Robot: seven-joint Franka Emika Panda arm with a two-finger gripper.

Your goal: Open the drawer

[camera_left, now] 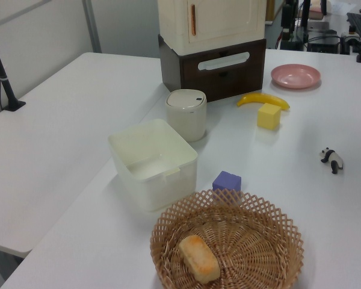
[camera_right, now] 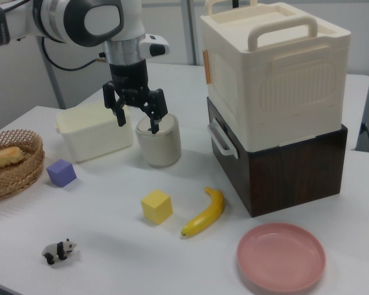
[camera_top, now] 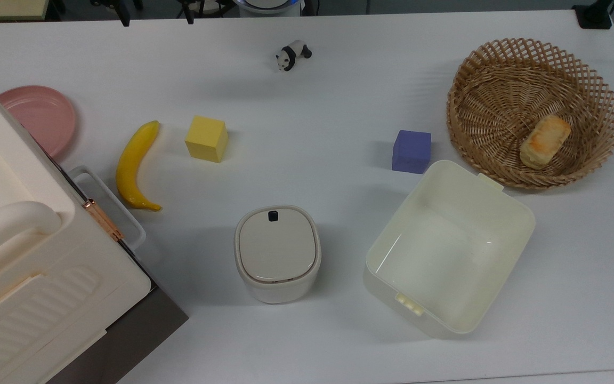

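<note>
My gripper (camera_right: 136,115) above the table (camera_top: 307,96), jaws spread wide, empty, drawer (camera_right: 230,157) closed at table's edge under cream case (camera_right: 273,67).

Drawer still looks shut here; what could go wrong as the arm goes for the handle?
1. The banana lies just in front of the drawer; pulling it out may shove the fruit.
2. The open gripper hangs well away from the lidded cream canister, but a low sweep toward the white handle could knock it.
3. The cream case on top may shift.
</note>
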